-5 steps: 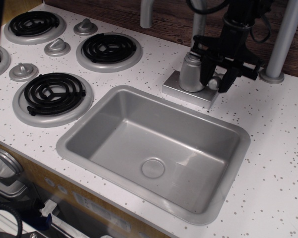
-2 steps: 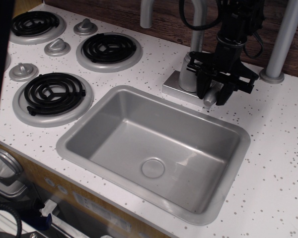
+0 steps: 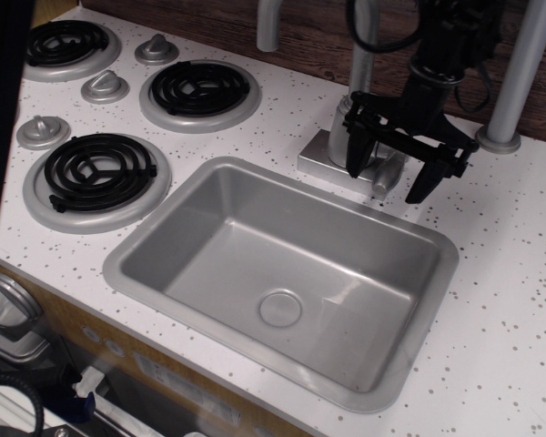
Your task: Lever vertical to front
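Note:
The lever [image 3: 388,176] is a small silver paddle on the faucet body [image 3: 342,137]. It points forward and down toward the sink [image 3: 282,273], lying over the faucet's square base [image 3: 320,162]. My black gripper [image 3: 389,179] hangs over it with its two fingers spread wide, one finger [image 3: 358,150] left of the lever and one [image 3: 425,179] right of it. Neither finger touches the lever. The gripper is open and holds nothing.
The curved spout pipe [image 3: 269,23] rises at the back. A grey post [image 3: 512,82] stands at the right rear on the speckled white counter [image 3: 510,273]. Several black coil burners [image 3: 200,88] and grey knobs [image 3: 105,86] lie to the left.
The lever has swung from upright beside the faucet body down to the front. The gripper, then closed around it, has spread its fingers and let it go.

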`<state>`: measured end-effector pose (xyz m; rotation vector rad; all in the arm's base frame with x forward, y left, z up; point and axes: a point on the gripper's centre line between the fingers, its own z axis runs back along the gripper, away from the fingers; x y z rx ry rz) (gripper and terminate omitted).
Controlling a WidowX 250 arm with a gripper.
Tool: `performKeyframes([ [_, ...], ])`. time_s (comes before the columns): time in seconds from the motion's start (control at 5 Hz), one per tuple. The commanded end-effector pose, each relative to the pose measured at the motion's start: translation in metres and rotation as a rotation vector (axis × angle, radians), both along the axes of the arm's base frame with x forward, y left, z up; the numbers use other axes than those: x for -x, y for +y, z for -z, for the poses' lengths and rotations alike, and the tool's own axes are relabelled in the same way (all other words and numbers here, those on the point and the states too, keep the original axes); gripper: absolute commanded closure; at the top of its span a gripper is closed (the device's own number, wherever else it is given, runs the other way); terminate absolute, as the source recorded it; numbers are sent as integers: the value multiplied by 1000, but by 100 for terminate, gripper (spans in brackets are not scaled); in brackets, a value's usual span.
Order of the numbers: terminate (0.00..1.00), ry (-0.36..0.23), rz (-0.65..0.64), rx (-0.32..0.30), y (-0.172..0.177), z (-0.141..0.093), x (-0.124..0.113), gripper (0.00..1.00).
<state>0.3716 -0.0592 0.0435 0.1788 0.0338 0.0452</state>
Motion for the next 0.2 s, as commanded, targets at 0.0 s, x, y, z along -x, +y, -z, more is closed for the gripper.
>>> performKeyframes([
  [0.0, 100, -101, -32, -25, -3, -58, 3, 0],
])
